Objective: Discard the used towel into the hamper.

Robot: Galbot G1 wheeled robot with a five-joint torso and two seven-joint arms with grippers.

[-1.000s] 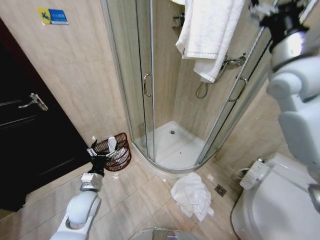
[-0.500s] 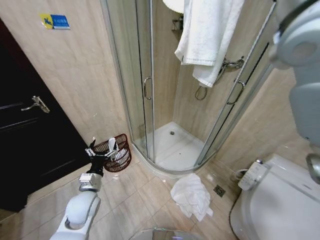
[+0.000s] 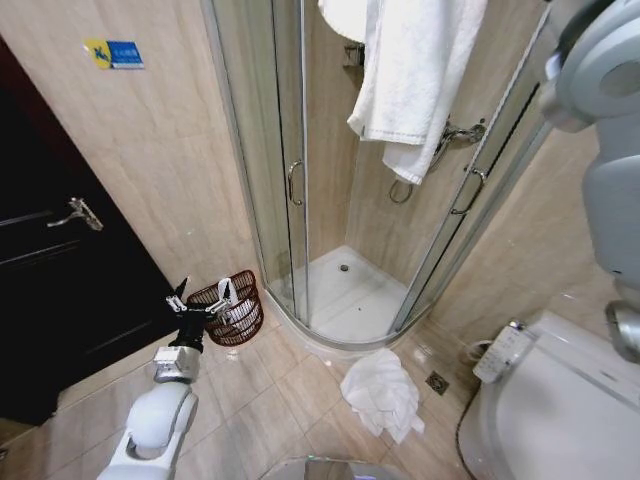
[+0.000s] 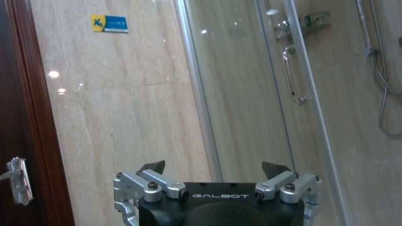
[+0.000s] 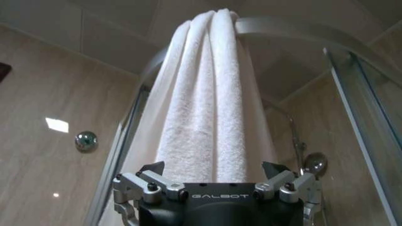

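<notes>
Beige tile lines this small bathroom, with a glass shower (image 3: 290, 180) in the corner and a dark door (image 3: 60, 280) at the left edge of the head view. Seen from its wrist, the right gripper (image 5: 213, 167) is spread wide with nothing between its fingers. It aims up at the hanging towel (image 5: 207, 108), which falls in long folds from the shower rail (image 5: 283, 26). The left gripper (image 3: 203, 300) is just as wide open and empty, low in the lower left of the head view just beside the hamper (image 3: 232, 308). The hamper stands upright on the floor, mouth up, between the dark door and the shower. Over the last second the head camera has shifted a little and the right arm has moved within the upper right corner. The left gripper has kept its place by the hamper, and no towel has moved, so I judge the discard has not begun. In the head view the hanging towel (image 3: 415, 80) fills the upper middle, its long axis straight up and down, its free edge pointing at the shower floor. A crumpled towel (image 3: 382, 392) lies heaped on the floor tiles at lower middle, with no clear axis; which of the two is the used one I cannot tell.
</notes>
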